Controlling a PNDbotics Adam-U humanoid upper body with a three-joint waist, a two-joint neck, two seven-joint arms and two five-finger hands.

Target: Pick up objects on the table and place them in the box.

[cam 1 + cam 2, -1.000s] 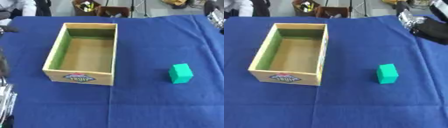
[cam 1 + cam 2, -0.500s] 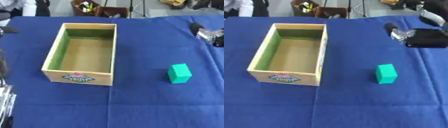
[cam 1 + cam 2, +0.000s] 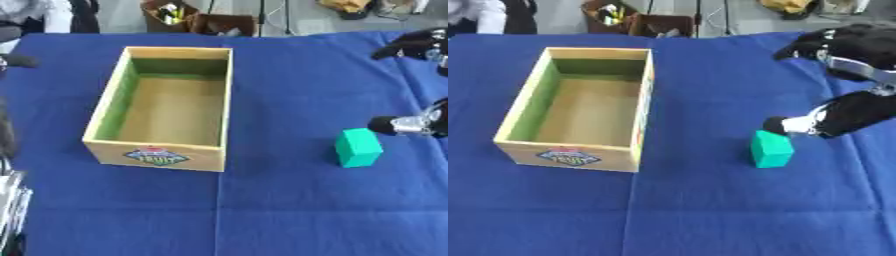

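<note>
Reaching, spread-fingered black right hand (image 3: 846, 107) beside one green block (image 3: 771, 149); one open-topped wooden box (image 3: 636, 125), blue cloth-covered table (image 3: 710, 210).

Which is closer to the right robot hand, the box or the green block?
The green block: the right robot hand has a fingertip just beside its top; the wooden box sits well to its left.

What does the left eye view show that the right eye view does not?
Only the left eye view shows a silver metal part at the lower left edge. Both views show the fingers of the right hand, one almost at the block and the others spread above. Both show the empty wooden box, the green block and the blue tablecloth.
</note>
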